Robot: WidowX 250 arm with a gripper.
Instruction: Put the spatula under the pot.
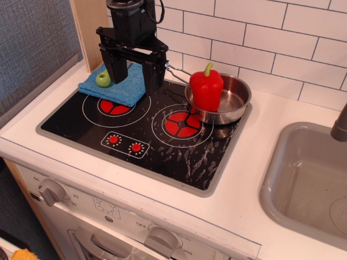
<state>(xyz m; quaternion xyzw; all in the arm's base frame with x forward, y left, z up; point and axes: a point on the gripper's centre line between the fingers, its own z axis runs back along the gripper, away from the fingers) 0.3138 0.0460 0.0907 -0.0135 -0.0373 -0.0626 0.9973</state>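
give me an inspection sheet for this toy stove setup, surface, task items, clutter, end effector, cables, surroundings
Surface: black toy cooktop with red burner rings.
Job's things: spatula, only its green handle visible, on the blue cloth; pot at the right rear.
Clutter: red pepper upright in the pot.
End effector: over the cloth, fingers apart, holding nothing.
Cables: black cable at the arm's top.
Surroundings: white tiled wall, grey sink, oven knobs.

ARM: single black arm enters from the top edge, wrist vertical | GRIPPER (134,73): pointed straight down, low over the rear-left part of the surface | FINGERS (116,67): two broad black fingers, parallel, spread apart with a clear gap between | GRASP: nothing held
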